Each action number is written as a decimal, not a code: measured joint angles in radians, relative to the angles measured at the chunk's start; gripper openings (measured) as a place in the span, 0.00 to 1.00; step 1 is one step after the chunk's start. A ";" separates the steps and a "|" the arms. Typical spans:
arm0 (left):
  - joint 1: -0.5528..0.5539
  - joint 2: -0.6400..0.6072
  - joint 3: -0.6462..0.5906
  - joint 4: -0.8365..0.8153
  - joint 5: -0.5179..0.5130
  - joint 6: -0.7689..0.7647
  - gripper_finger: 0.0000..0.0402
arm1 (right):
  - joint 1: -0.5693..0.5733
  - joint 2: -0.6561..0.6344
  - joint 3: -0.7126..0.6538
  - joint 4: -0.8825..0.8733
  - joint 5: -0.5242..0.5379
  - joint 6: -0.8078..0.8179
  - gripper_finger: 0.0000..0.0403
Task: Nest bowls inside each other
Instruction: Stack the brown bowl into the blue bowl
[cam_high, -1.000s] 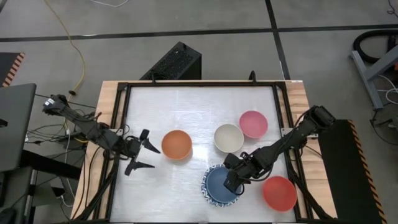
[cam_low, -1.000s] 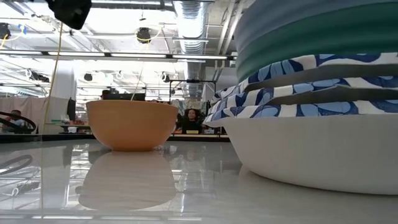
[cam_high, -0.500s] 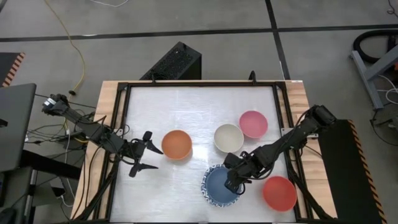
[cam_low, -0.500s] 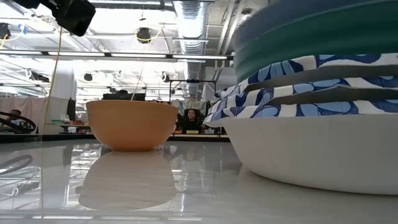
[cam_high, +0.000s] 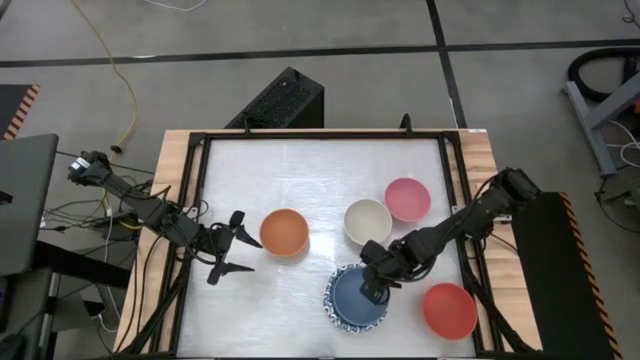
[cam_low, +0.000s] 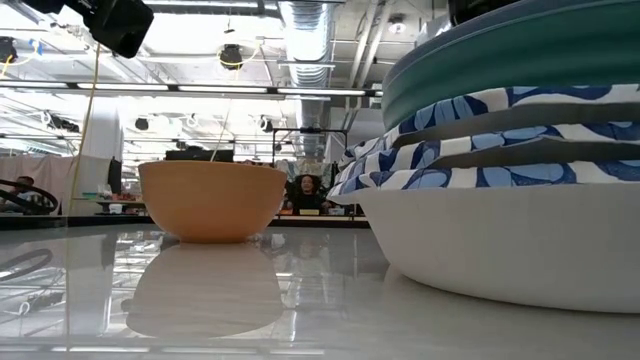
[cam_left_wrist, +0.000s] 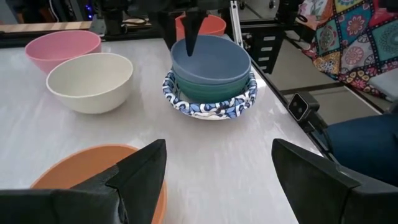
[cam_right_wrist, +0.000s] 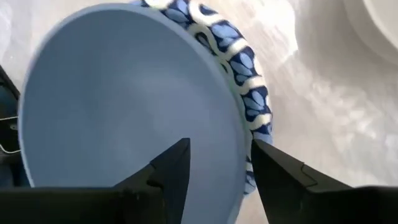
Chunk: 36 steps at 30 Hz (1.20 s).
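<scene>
A stack of bowls (cam_high: 355, 298) stands near the front edge, right of centre. A blue bowl (cam_right_wrist: 124, 106) lies on top, in a green bowl (cam_left_wrist: 208, 90) that sits in white bowls with blue patterned rims (cam_left_wrist: 208, 109). My right gripper (cam_high: 372, 288) points down over the stack's far right rim. It is open, with one finger (cam_right_wrist: 168, 168) inside the blue bowl's rim and the other outside. My left gripper (cam_high: 243, 242) hangs open just left of the orange bowl (cam_high: 284, 232), which rests on its base.
A cream bowl (cam_high: 367, 221) and a pink bowl (cam_high: 407, 199) stand behind the stack, and a red bowl (cam_high: 449, 310) stands to its right near the front edge. A black frame (cam_high: 200, 200) borders the white table. Bare tabletop lies at the far side and front left.
In the low view the blue bowl has sunk lower into the green bowl at the top of the stack.
</scene>
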 joint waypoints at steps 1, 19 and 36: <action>0.000 0.000 0.000 0.000 -0.001 0.000 0.70 | -0.008 0.000 0.001 -0.014 -0.011 -0.004 0.47; 0.000 0.000 0.000 -0.007 -0.009 -0.009 0.70 | 0.193 -0.025 0.108 -0.160 0.373 0.046 0.47; 0.000 0.022 0.000 0.012 -0.008 -0.036 0.70 | 0.287 0.092 0.093 -0.232 0.467 0.268 0.47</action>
